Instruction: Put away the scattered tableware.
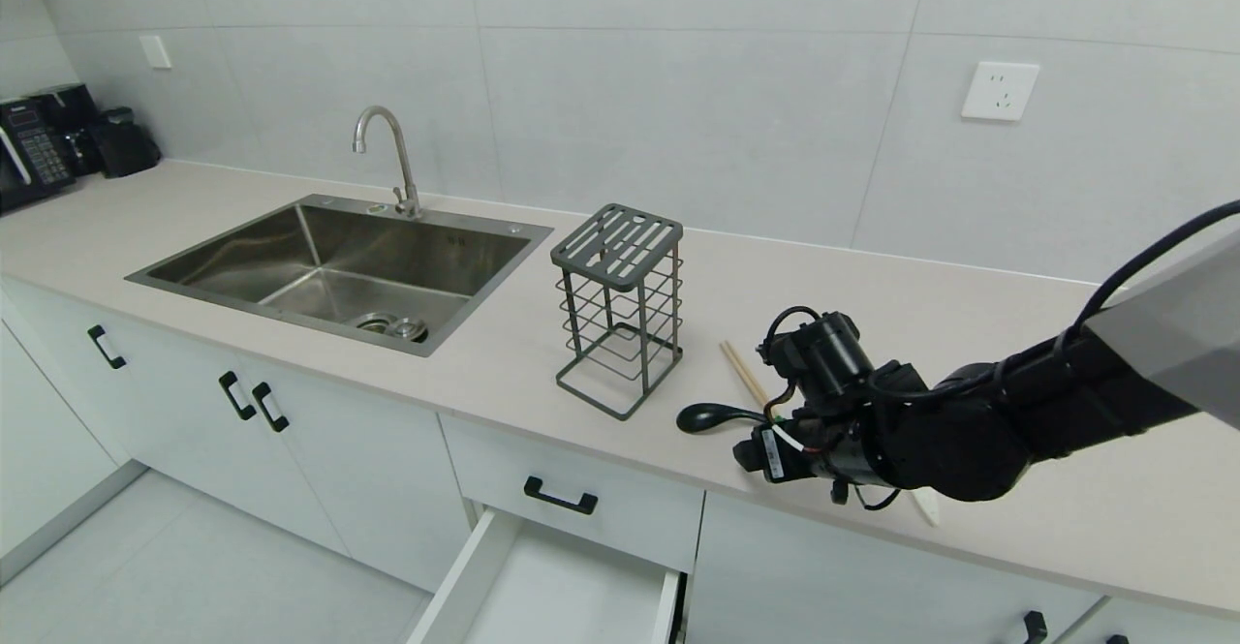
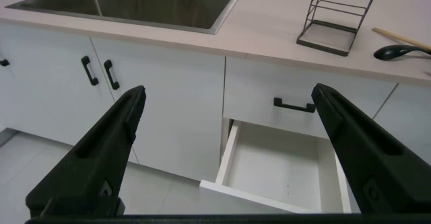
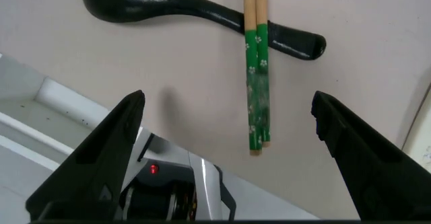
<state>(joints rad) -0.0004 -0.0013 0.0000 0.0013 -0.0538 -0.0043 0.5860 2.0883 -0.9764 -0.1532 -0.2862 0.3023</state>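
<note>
**Chopsticks and spoon on the counter, right gripper open above them**

Chopsticks (image 3: 256, 69): a pair, side by side, touching, with green patterned ends. They lie flat on the counter (image 1: 949, 334), to the robot's right of the wire rack (image 1: 620, 310), near it but not touching. They cross over the handle of the black spoon (image 3: 168, 5).

In the head view the spoon's bowl points toward the rack, and its handle runs away from the rack under the right arm.

Right gripper (image 3: 227, 99): fingers spread wide, nothing clamped. It hangs over the counter on the far side of the spoon from the rack. The green ends of the chopsticks sit in the gap between the two fingers, off-centre. No contact is visible with either the chopsticks or the spoon.

Left gripper (image 2: 227, 89): also wide apart and empty. It sits above counter level, out in front of the rack, facing the cabinet fronts.

Drawer (image 2: 276, 163): pulled open, below and in front of the rack.

Sink (image 1: 339, 266): set into the counter on the robot's left of the rack, apart from it.
</note>
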